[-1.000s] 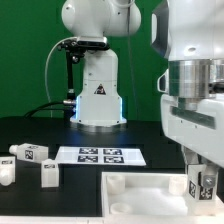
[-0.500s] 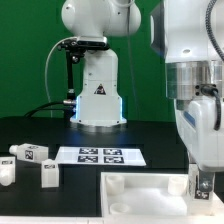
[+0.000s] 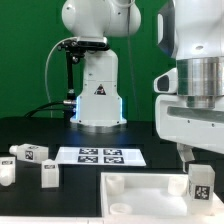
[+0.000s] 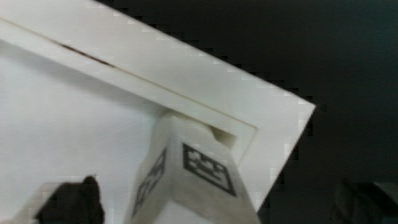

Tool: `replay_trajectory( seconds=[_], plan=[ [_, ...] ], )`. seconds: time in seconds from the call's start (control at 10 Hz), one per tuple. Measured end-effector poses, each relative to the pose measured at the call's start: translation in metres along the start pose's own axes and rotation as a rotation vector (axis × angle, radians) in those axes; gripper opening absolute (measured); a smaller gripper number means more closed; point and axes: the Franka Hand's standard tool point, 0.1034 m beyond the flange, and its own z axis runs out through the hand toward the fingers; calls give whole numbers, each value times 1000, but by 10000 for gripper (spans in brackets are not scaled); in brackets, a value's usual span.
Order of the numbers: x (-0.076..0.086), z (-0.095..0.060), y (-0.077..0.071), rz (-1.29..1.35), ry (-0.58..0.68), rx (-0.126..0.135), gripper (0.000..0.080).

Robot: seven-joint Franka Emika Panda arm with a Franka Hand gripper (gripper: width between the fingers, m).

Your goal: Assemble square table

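The white square tabletop (image 3: 140, 196) lies at the front, rim up; it also shows in the wrist view (image 4: 71, 110). One white leg (image 3: 200, 183) with a marker tag stands upright in its corner at the exterior view's right; the wrist view shows it too (image 4: 192, 170). My gripper (image 3: 197, 160) hangs just above that leg. In the wrist view the gripper (image 4: 205, 205) straddles the leg, with a gap between one dark finger (image 4: 71, 202) and the leg, so it looks open. Three loose legs (image 3: 30, 152), (image 3: 5, 171), (image 3: 48, 173) lie on the black table at the exterior view's left.
The marker board (image 3: 98, 155) lies flat behind the tabletop. The arm's white base (image 3: 98, 95) stands at the back, with a black stand (image 3: 66, 75) beside it. The background is a green wall.
My gripper has turned and opened over the corner leg. The leg's tagged face now shows clearly in the exterior view. The loose legs have not moved.
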Motion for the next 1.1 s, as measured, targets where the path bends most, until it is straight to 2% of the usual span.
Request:
replay_trajectory(
  seconds=[0.3, 0.5, 0.7, 1.1],
  plan=[
    [3, -1, 0, -66, 1, 2, 648],
    [18, -31, -4, -97, 14, 35, 648],
    [16, -25, -3, -101, 14, 28, 648],
    [16, -24, -3, -100, 14, 28, 648]
  ],
)
